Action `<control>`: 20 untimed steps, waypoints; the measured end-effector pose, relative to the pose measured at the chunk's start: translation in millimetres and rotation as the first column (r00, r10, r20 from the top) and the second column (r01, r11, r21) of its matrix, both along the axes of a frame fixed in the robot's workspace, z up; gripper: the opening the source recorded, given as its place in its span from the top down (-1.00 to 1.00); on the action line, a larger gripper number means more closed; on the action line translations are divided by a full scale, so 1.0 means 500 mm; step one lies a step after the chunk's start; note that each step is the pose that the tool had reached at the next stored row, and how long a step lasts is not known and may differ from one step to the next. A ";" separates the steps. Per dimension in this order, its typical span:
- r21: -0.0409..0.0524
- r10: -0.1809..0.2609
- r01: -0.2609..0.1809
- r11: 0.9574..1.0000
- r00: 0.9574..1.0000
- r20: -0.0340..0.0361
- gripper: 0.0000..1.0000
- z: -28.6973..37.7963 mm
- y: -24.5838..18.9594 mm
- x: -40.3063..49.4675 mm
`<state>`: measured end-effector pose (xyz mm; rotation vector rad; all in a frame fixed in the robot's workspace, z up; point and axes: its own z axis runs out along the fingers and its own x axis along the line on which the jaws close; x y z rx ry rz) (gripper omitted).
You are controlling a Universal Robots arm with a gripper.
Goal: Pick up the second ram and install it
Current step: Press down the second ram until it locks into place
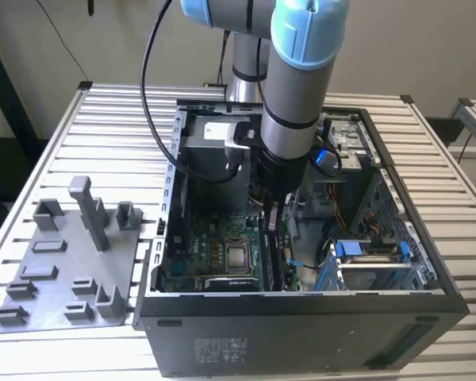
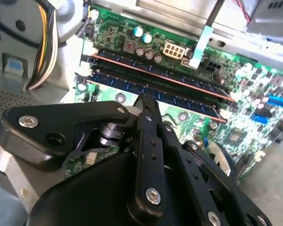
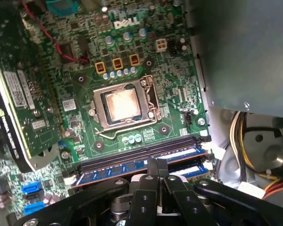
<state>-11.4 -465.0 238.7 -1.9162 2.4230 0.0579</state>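
Observation:
The second ram (image 3: 118, 168) is a long blue board with a copper-coloured edge. It stands in a motherboard slot beside an empty black slot (image 3: 132, 154). In the second wrist view it (image 2: 184, 100) lies next to another seated stick (image 2: 160, 74). My gripper (image 3: 156, 164) is shut, its two black fingers pressed together. The tips rest on the ram's top edge near its middle, set across its length rather than around it. The fingertip (image 2: 144, 101) touches the same edge in the second wrist view. In the exterior view the gripper (image 1: 270, 216) reaches down into the open computer case (image 1: 301, 313).
The CPU socket (image 3: 122, 104) and a graphics card (image 3: 23, 103) lie beyond the slots. Yellow and orange cables (image 3: 254, 136) hang by the case wall near the gripper. A grey plastic tray (image 1: 63, 262) with upright blocks sits on the slatted table at the exterior view's left.

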 end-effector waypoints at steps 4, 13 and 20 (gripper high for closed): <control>0.000 0.068 -0.068 0.998 0.998 0.001 0.79 -0.002 0.0000 0.000; 0.003 0.146 -0.146 0.989 0.989 0.001 0.79 -0.003 0.0000 0.007; 0.004 0.146 -0.146 0.989 0.989 0.001 0.79 -0.021 0.0000 0.008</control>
